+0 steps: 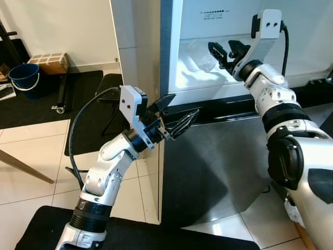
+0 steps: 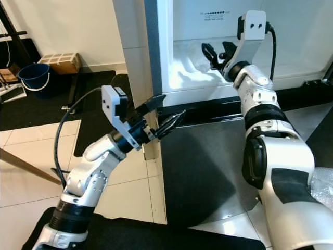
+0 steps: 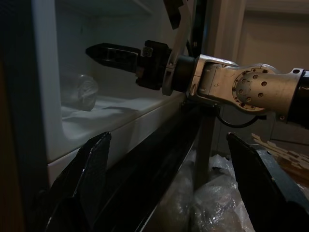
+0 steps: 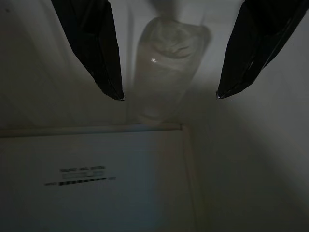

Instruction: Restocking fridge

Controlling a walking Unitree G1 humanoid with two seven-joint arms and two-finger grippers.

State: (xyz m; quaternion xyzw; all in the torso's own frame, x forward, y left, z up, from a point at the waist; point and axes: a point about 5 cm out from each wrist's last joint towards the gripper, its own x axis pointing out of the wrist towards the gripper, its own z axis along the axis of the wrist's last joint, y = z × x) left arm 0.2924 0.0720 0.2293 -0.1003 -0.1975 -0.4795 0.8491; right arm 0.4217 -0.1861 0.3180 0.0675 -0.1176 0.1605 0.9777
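A home kitchen area is being shown: an open white fridge point(image 1: 244, 57) is standing at twelve o'clock, pale floor tiles point(image 1: 31, 156) are spreading at nine o'clock, and a blue bucket point(image 1: 25, 78) and cardboard box point(image 1: 51, 61) are sitting at ten o'clock.

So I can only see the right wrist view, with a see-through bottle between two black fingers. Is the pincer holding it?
Observer: No. The right pincer is open, and the bottle lies on the fridge shelf.
Operator: Where's the other arm?
Observer: The left pincer is open too, hovering lower, by the fridge's front edge.
Operator: Anything on the floor?
Observer: A blue bucket by the wall.
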